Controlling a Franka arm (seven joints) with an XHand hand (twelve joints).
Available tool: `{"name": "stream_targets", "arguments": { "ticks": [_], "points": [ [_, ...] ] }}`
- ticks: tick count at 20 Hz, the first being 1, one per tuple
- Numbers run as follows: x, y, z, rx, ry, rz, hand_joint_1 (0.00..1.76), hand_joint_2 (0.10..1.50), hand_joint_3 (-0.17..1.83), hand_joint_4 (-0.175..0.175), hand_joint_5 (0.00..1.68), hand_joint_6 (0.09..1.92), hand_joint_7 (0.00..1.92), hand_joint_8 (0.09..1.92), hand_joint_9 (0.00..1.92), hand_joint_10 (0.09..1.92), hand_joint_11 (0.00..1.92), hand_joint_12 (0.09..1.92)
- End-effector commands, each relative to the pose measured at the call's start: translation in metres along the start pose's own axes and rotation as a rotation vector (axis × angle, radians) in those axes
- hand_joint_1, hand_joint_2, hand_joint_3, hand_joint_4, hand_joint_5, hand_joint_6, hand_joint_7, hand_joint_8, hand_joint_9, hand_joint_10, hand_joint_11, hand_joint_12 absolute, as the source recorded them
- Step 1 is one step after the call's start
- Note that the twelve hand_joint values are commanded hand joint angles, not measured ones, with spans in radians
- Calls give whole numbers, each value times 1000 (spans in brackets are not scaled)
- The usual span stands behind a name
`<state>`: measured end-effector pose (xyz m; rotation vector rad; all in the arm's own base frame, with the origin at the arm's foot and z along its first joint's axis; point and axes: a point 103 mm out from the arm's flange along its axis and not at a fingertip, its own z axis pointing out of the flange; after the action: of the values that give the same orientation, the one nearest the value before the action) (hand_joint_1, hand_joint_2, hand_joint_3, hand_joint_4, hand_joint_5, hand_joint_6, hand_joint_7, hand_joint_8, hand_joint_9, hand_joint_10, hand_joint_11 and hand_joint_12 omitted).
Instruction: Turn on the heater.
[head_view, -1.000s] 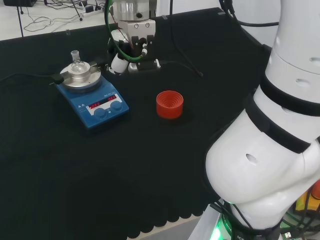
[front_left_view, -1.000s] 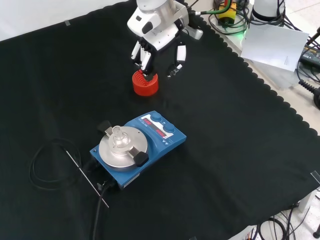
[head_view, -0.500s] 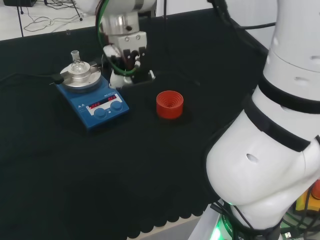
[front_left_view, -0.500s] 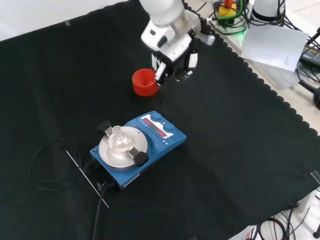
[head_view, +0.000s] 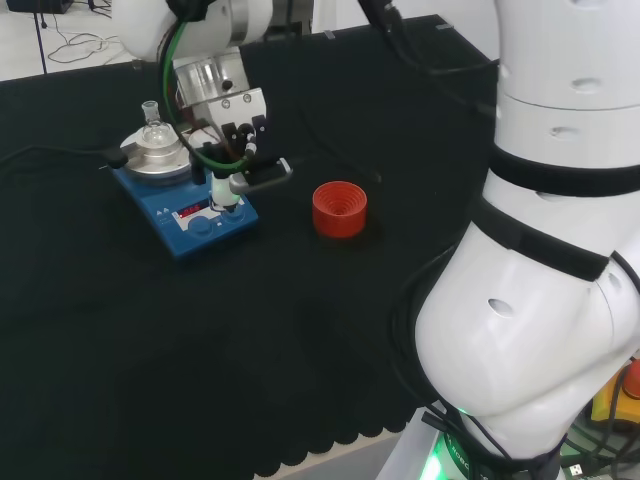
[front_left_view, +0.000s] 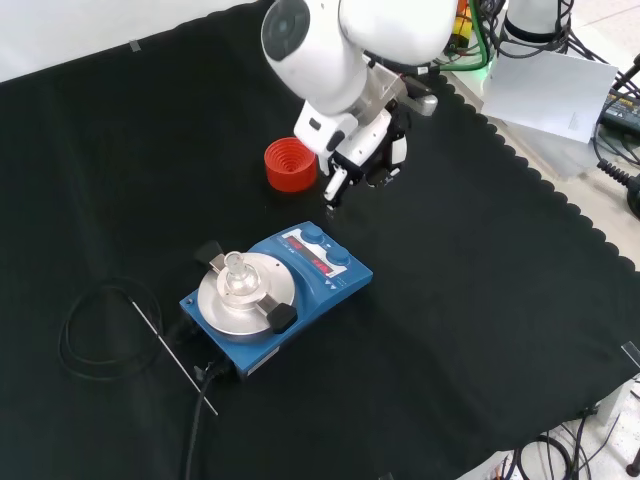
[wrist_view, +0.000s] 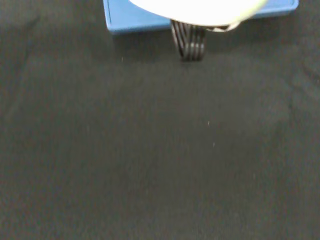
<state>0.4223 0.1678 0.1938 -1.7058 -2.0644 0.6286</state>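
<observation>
Approaching the heater, judging by where the hand sits. Head view: blue heater at left on the black cloth, red display and two knobs on its sloped front panel, small glass flask on the round metal plate. The hand hangs over the panel's right end, one finger pointing down by the right knob, another part sticking out sideways to the right. Contact with the knob can't be confirmed. Red ribbed ring sits apart, to the right.

Front view: hand comes from the top, one finger straight down, the others look curled in; it holds nothing. Fingertip looks still above the cloth, between the red ring and the heater, short of the panel. Cable and thin rod lie at left.

Wrist view: heater edge at the frame border, dark ribbed finger ahead of it, bare cloth elsewhere.

Risks: finger landing beside the knob and missing; a sideways push sliding the heater and tipping the flask; the outstretched part clipping the red ring.
</observation>
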Motion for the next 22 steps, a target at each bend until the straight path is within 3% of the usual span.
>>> {"name": "stream_targets", "arguments": {
  "ticks": [1, 14, 22],
  "points": [
    [2, 4, 10, 68, -35, -4, 1463, 667, 1126, -55, 245, 761, 1503, 1908, 1518, 1733, 1020, 1484],
    [0, 15, 25, 95, -44, -17, 1463, 657, 1144, -41, 244, 568, 1506, 1904, 1521, 1733, 1023, 1485],
    [3, 31, 35, 110, -52, -25, 1461, 651, 1155, -32, 279, 290, 1509, 1894, 1520, 1727, 1007, 1484]
  ]
}}
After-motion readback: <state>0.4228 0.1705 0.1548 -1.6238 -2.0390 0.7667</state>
